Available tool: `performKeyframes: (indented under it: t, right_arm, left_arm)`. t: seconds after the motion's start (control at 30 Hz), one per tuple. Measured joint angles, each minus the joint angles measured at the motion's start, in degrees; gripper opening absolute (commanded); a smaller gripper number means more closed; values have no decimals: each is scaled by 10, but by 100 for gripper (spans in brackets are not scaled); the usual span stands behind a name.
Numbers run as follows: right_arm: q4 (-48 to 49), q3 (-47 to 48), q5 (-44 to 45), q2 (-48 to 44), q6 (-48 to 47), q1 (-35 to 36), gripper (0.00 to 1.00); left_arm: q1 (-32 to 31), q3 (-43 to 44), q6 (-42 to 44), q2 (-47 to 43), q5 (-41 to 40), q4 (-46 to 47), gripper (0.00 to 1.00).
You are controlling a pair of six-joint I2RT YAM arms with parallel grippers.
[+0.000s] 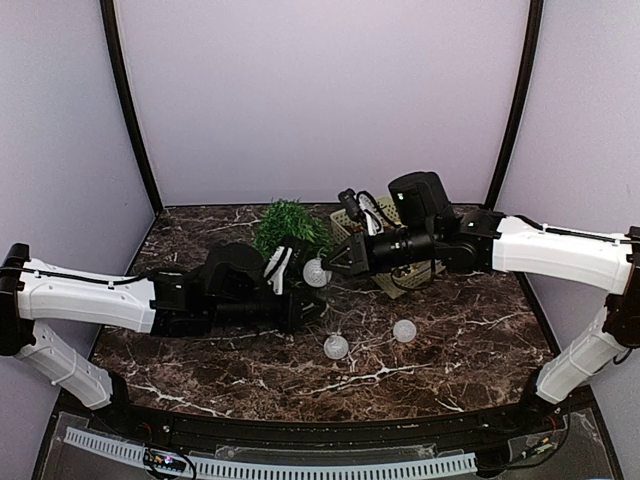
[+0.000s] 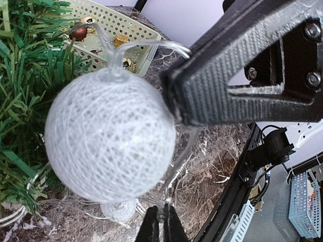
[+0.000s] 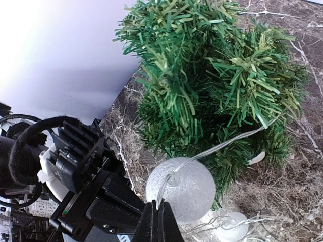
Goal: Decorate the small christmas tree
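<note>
The small christmas tree [image 1: 290, 225] stands at the back of the marble table, bushy and dark green; in the right wrist view the tree [image 3: 217, 75] has a clear wire [image 3: 237, 135] draped across it. A white woven ball light [image 1: 316, 272] hangs on that wire between both grippers. My left gripper [image 2: 161, 223] is shut on the wire just below the ball [image 2: 110, 136]. My right gripper [image 3: 157, 209] is shut on the wire just above the ball [image 3: 180, 189]. In the top view the left gripper [image 1: 303, 284] and right gripper [image 1: 333, 267] flank the ball.
A pale green basket [image 1: 408, 272] with small ornaments sits under the right arm, right of the tree. Two more white ball lights [image 1: 336, 346] [image 1: 404, 330] lie on the table in front. The right gripper's black finger [image 2: 242, 65] crosses close above the left wrist view.
</note>
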Motion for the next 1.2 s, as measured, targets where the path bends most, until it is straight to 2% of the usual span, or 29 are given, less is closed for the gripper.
performKeyframes:
  t: [0.37, 0.8, 1.03, 1.2]
  right_arm:
    - [-5, 0, 45, 18, 25, 1, 0]
    - [14, 0, 68, 29, 38, 4, 0]
    - [17, 1, 65, 31, 36, 4, 0]
    - [22, 1, 59, 31, 36, 4, 0]
  left_arm:
    - [-31, -22, -9, -26, -10, -1, 0]
    - [-103, -33, -19, -50, -61, -8, 0]
    - [-103, -33, -13, -50, -85, -9, 0]
    - [-105, -33, -6, -50, -58, -9, 0]
